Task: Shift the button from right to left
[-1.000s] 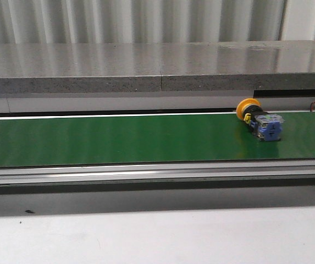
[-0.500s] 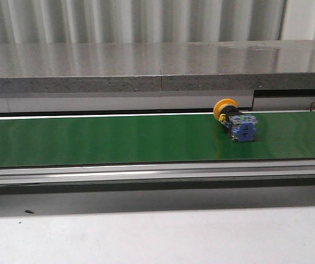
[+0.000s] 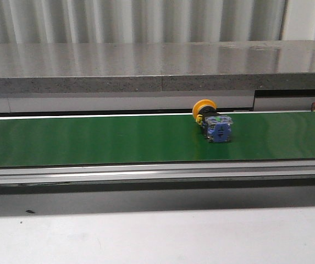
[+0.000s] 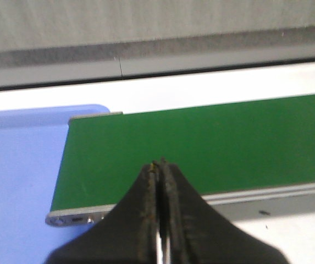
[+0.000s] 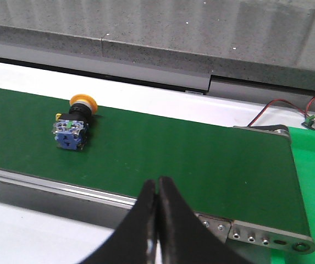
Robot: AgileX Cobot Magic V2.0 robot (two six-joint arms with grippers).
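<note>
The button (image 3: 212,122) lies on its side on the green belt (image 3: 91,140), right of the middle, its yellow-orange cap towards the far edge and its blue-grey block towards me. It also shows in the right wrist view (image 5: 73,122). My right gripper (image 5: 157,181) is shut and empty, over the belt's near edge, well to the right of the button. My left gripper (image 4: 158,164) is shut and empty over the belt's left end; the button is out of that view. Neither gripper shows in the front view.
A grey stone ledge (image 3: 157,69) runs behind the belt. A blue tray (image 4: 20,176) lies past the belt's left end. The belt's right end roller (image 5: 267,237) and red wires (image 5: 281,107) are near my right gripper. A metal rail (image 3: 157,171) edges the belt.
The button has travelled left along the belt, from near the right side towards the middle, keeping the same pose.
</note>
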